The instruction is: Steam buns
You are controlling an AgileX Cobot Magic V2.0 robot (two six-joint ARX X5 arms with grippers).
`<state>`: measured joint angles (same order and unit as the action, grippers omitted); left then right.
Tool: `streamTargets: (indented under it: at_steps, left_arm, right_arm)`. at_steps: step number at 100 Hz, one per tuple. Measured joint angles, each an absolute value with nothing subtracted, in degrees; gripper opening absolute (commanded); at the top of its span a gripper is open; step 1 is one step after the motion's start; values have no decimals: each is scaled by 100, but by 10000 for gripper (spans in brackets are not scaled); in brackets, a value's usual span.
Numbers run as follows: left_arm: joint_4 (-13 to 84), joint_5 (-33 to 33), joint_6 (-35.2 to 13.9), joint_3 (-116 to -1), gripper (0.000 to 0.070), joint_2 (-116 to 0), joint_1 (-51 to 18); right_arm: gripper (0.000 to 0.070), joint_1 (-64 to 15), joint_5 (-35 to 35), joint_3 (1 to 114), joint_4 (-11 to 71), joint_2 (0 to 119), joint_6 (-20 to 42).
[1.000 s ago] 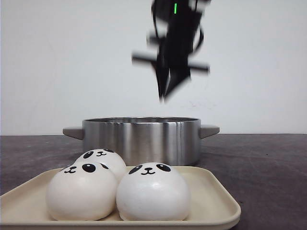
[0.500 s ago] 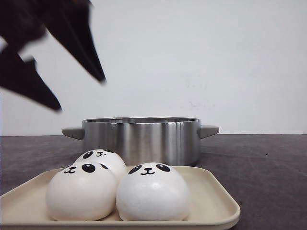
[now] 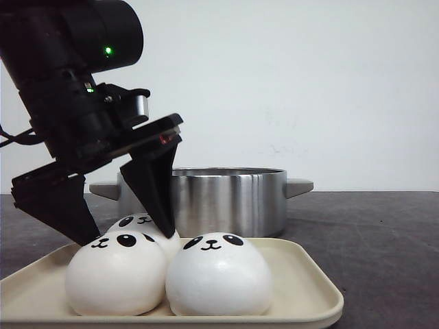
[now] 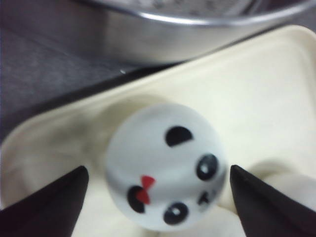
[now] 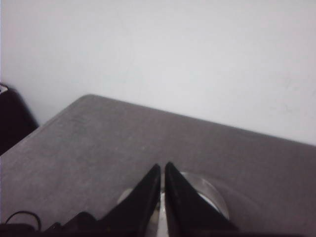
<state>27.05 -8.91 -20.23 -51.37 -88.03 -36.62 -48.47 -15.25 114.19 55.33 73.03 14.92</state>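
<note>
Three white panda-faced buns lie on a cream tray (image 3: 305, 277): one at the front left (image 3: 116, 277), one at the front right (image 3: 218, 277), and one behind them (image 3: 142, 222). My left gripper (image 3: 127, 234) is open and has come down over the rear bun, one finger on each side. In the left wrist view that bun (image 4: 165, 163), with a small red bow, sits between the left gripper's (image 4: 158, 173) black fingertips with a gap on both sides. My right gripper (image 5: 163, 166) is shut, holds nothing, and is outside the front view.
A steel pot (image 3: 226, 199) with grey side handles stands just behind the tray; its rim (image 4: 197, 17) is close to the rear bun. A round shiny object (image 5: 210, 195) lies on the dark table, half hidden behind the right fingers.
The left arm has swung in from the upper left and down, and its open fingers now straddle the rear bun. The buns, tray and pot have not moved.
</note>
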Motion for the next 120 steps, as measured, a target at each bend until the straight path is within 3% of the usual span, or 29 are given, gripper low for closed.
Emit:
streamTargets:
  at_steps: [20,40,48,61,92,120]
  left_arm:
    - [2650,-766,-2038,-5137,435,-8984,-3667]
    - [2543,-563,-2038,-5140,411,-9028,-3667]
    - [2545,-447,-2038,-5140,290,-9028,-3667]
    - [2547,-395,-2038,-5140,0,-9028,-3669]
    - [3033,-316,-2034,-5172,2,-8790,-3680]
    - [3159,-336,-1946,-5162,3,-6914,-3802]
  right_arm:
    - [7,-4877,-1527,11417,5548,7312,1549]
    - [7,-4890,-1527,11417,5636,7312,1573]
    - [7,-4893,-1525,11417,5660,7312,1588]
    - [7,-4912,-1525,11417,5725,7312,1592]
    - [7,-4912,-1525,11417,5933,7312,1594]
    - [7,-4912,-1505,11417,5933,7312,1592]
